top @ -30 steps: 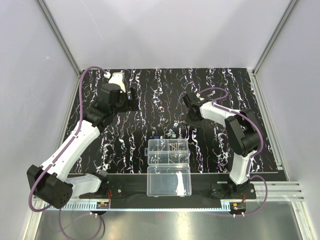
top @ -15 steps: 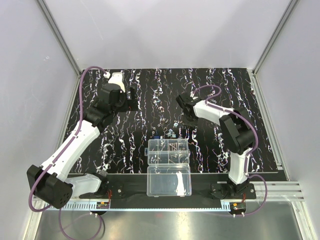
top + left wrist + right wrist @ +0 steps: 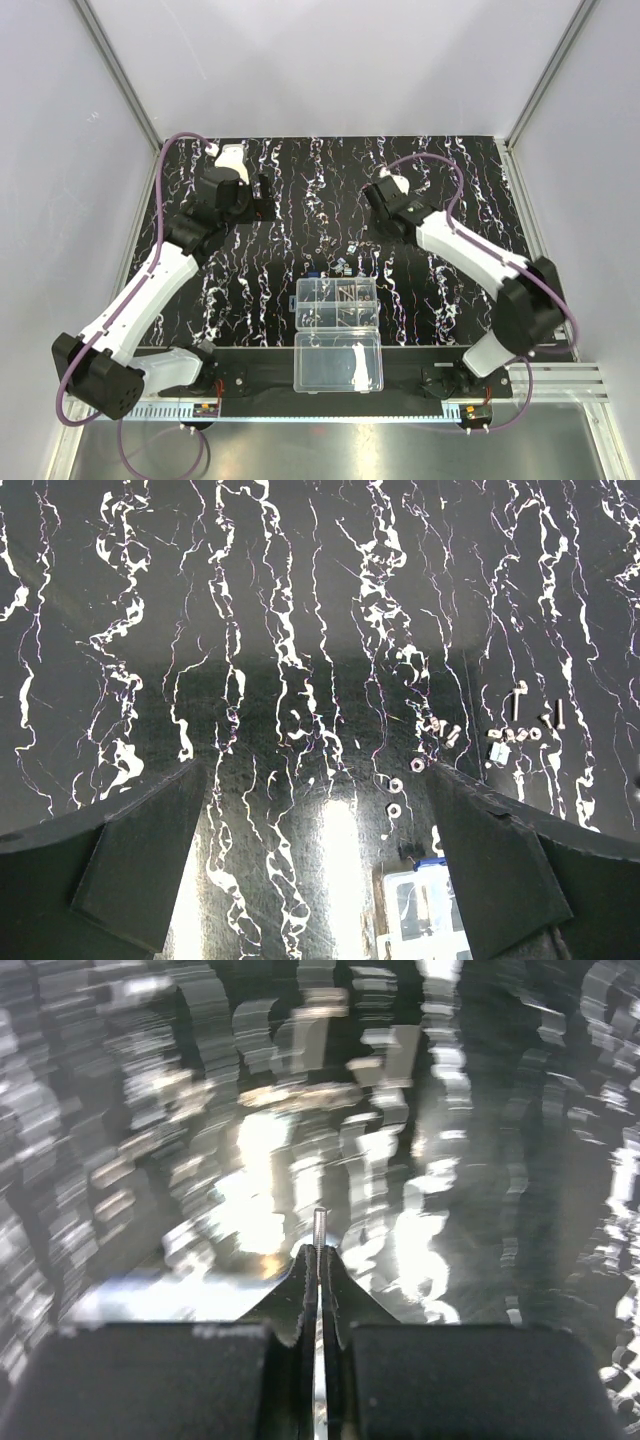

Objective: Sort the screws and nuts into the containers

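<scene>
While the R gripper (image 3: 319, 1255) is clenched on one slim screw (image 3: 319, 1222), tip poking just past its fingertips, the mat (image 3: 120, 1110) behind is blurred. L gripper (image 3: 315, 770) is spread wide, nothing btwn its fingers. Loose nuts (image 3: 395, 785) lie just inside one finger (image 3: 500, 870), more screws (image 3: 517, 698) beyond it, containers (image 3: 425, 910) beside that finger's base.

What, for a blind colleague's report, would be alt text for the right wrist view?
The right gripper is shut on a slim silvery screw, whose tip pokes out past its jaws. Behind it, the black, white-streaked mat is blurred.
</scene>
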Robot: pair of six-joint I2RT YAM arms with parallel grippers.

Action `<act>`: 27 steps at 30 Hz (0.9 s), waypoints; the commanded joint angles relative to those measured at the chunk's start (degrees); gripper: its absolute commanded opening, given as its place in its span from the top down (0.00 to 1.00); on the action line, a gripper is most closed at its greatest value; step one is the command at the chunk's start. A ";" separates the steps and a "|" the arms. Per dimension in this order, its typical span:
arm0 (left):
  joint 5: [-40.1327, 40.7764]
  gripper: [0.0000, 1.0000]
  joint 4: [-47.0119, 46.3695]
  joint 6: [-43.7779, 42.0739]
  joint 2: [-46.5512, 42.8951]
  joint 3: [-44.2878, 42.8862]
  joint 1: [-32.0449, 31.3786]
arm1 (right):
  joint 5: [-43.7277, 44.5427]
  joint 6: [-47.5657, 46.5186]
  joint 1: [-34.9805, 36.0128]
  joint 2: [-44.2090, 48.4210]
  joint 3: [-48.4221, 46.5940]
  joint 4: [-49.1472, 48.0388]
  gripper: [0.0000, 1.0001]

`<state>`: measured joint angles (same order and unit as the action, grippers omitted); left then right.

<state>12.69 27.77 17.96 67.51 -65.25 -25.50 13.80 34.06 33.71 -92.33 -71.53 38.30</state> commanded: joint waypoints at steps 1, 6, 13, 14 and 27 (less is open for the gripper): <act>0.06 0.01 -1.14 -0.20 -1.76 -2.33 -0.26 | -4.12 -4.18 6.44 5.49 2.35 -1.83 1.00; -1.69 0.01 -1.14 0.41 -1.85 -2.42 -0.17 | -8.52 -4.45 13.82 10.49 10.24 -5.16 1.00; -3.11 0.01 -1.23 0.68 -2.03 -2.60 -0.26 | -12.66 -3.21 18.40 14.20 16.94 -8.16 1.00; -3.37 0.01 -1.23 0.76 -1.85 -2.60 -0.17 | -12.66 -3.30 18.75 13.68 17.56 -8.24 1.00; -3.90 0.01 -1.40 0.85 -1.68 -2.51 -0.17 | -11.78 -4.97 22.54 6.73 16.07 -7.81 1.00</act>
<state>9.61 27.77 18.06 67.07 -65.54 -25.50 1.67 30.17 55.83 -85.58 -53.78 30.89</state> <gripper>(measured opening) 0.988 0.011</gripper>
